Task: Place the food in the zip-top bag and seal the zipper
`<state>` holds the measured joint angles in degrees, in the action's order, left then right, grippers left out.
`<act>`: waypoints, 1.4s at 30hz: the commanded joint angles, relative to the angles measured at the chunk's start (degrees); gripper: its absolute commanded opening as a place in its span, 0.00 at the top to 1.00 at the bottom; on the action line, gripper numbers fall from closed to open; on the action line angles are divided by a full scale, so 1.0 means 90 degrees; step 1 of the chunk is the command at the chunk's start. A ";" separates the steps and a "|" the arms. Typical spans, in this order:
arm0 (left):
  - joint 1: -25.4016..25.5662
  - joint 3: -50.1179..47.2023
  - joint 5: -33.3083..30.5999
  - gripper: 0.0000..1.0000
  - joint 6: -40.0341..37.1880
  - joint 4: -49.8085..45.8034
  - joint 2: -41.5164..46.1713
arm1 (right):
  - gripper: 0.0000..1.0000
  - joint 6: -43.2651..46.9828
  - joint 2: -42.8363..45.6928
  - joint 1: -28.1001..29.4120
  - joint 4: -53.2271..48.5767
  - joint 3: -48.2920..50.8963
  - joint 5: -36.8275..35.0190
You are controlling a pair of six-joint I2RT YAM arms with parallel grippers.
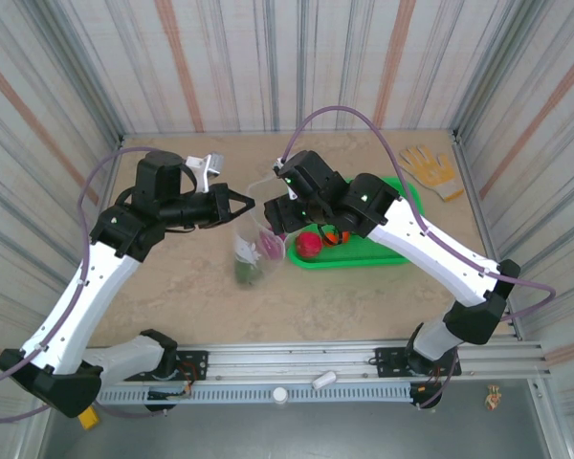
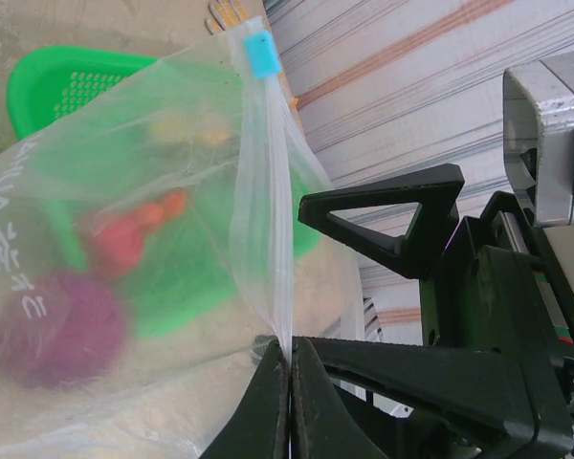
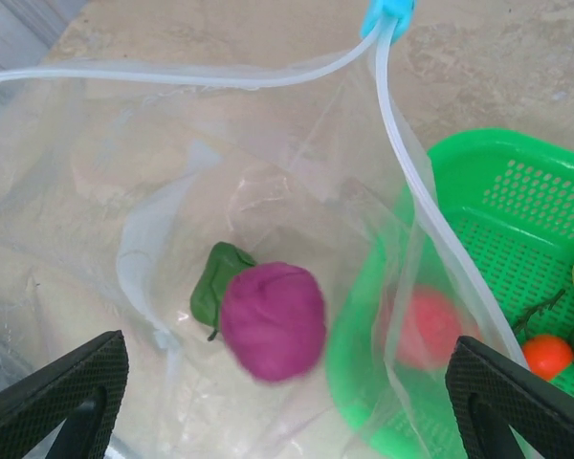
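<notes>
**Bag hung open, mouth up**

The zip-top bag (image 1: 252, 244) hangs mid-table. It is thin, limp and slippery, so I judge the stiffer zipper (image 3: 430, 220) rim the only sound hold. My left gripper (image 2: 289, 359) is pinched tight on the bag's edge. My right gripper (image 3: 287, 397) is spread wide above the mouth. Inside lie a magenta piece (image 3: 273, 320) and a green leaf (image 3: 210, 287), both light. The blue slider (image 3: 387, 14) sits at twelve o'clock. The green basket (image 3: 517, 201) crowds the bag's three o'clock and holds a red piece (image 1: 309, 245). Six o'clock offers bare tabletop (image 1: 297, 306).
</notes>
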<state>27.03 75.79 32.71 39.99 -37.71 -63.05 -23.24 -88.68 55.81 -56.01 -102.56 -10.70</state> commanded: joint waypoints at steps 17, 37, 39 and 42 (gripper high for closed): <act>-0.0004 -0.0189 -0.0176 1.00 -0.0270 -0.0015 0.0091 | 0.16 -0.0103 0.1117 -0.0754 0.0889 0.0384 0.1256; -0.0308 -0.0291 0.0050 1.00 -0.0428 -0.0084 0.0487 | 0.13 -0.0476 0.1046 -0.3966 0.0905 0.3500 -0.0236; -0.0308 -0.0286 0.0057 1.00 -0.0482 -0.0104 0.0506 | 0.13 -0.0518 0.0895 -0.4229 0.1160 0.3732 -0.0280; -0.0316 -0.0320 0.0111 1.00 -0.0520 -0.0102 0.0492 | 0.13 -0.0570 0.0646 -0.4518 0.1601 0.4021 -0.0283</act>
<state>24.69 72.58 31.99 37.26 -37.95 -59.57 -26.98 -81.36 17.04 -44.99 -67.90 -9.32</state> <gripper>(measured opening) 0.052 0.871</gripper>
